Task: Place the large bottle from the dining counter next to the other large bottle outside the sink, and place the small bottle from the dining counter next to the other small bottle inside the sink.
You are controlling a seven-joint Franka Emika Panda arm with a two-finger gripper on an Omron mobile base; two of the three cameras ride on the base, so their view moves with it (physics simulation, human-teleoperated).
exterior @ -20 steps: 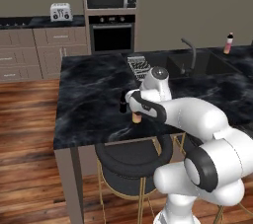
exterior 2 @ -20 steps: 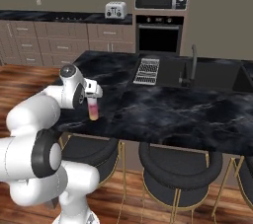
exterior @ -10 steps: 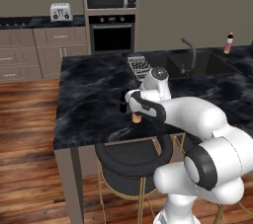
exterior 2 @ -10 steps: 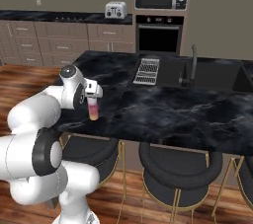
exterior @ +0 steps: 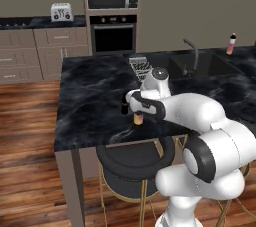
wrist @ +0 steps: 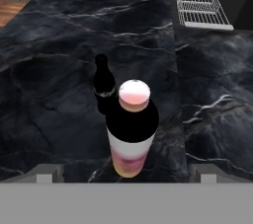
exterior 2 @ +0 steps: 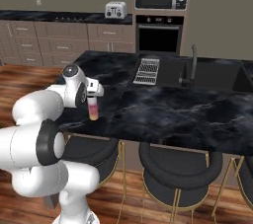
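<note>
Bent low over counter [exterior: 90,106], gripper [wrist: 126,171] wide open, straddling large bottle [wrist: 129,134]; small bottle [wrist: 103,87] just behind, upright.

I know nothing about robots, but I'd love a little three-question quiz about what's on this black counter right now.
1. True or false: the pincer is clamped on the large bottle.
2. The small black bottle stands: A) in the sink, B) right beside the large bottle, C) on the metal rack.
3. What colour is the large bottle's cap?

Key: 1 false, the pincer is open, with the large bottle standing free below it. 2 B. 3 pink.
</note>
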